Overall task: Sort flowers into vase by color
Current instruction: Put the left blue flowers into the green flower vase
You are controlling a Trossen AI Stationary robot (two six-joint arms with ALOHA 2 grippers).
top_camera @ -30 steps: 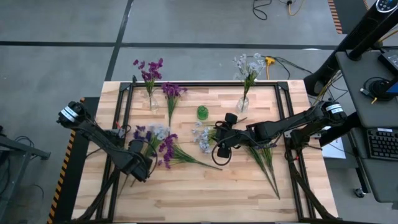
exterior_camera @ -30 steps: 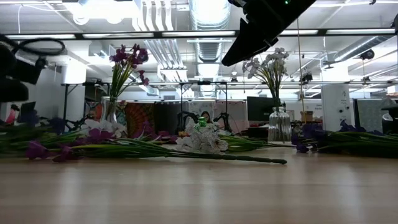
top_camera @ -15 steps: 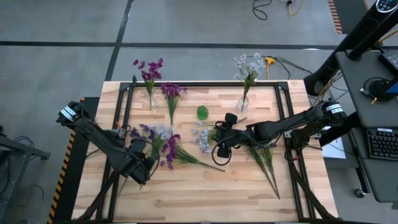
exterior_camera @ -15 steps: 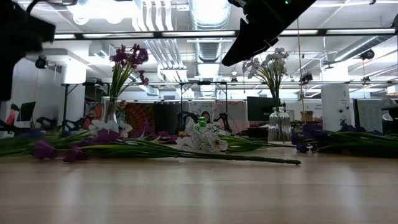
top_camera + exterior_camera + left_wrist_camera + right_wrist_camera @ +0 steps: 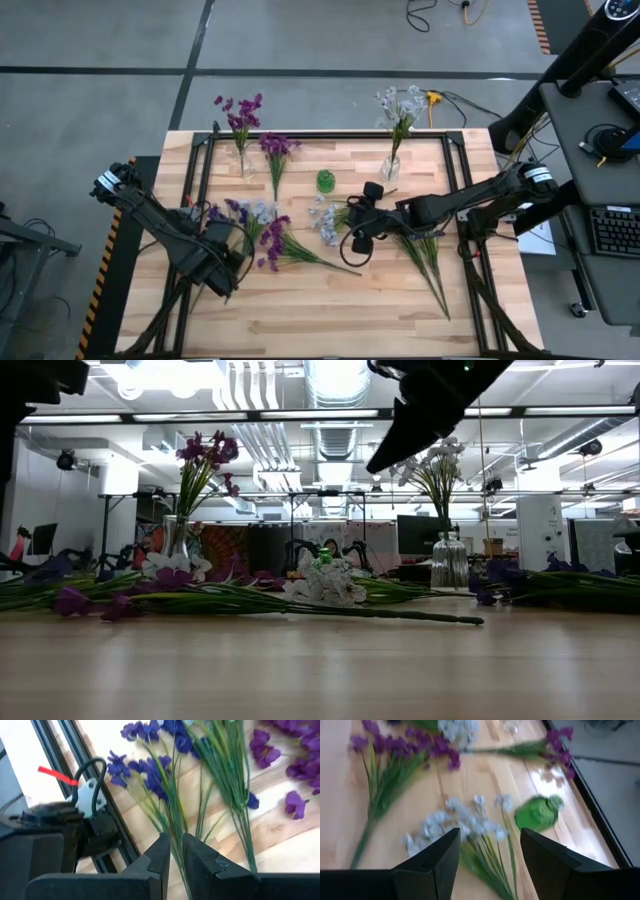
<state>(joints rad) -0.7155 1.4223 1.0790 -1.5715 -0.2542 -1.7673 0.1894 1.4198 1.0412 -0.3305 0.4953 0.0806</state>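
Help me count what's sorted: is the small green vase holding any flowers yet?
No. In the high view the green vase stands empty on the table, with the pale sprigs lying beside it.

Wooden table point(image 5: 330, 300), strewn with sprigs

Loose flowers point(image 5: 275, 245) lie across its middle; a green vase point(image 5: 325, 181) and apparently two clear vases point(image 5: 389, 167) stand toward the back.

In the high view the left gripper point(image 5: 228, 277) is covering the stem ends of the flowers point(image 5: 262, 235) near the table's left edge — whether it is gripping a stem is not showing. The pale sprigs point(image 5: 455, 822) are blurring in the right wrist view.
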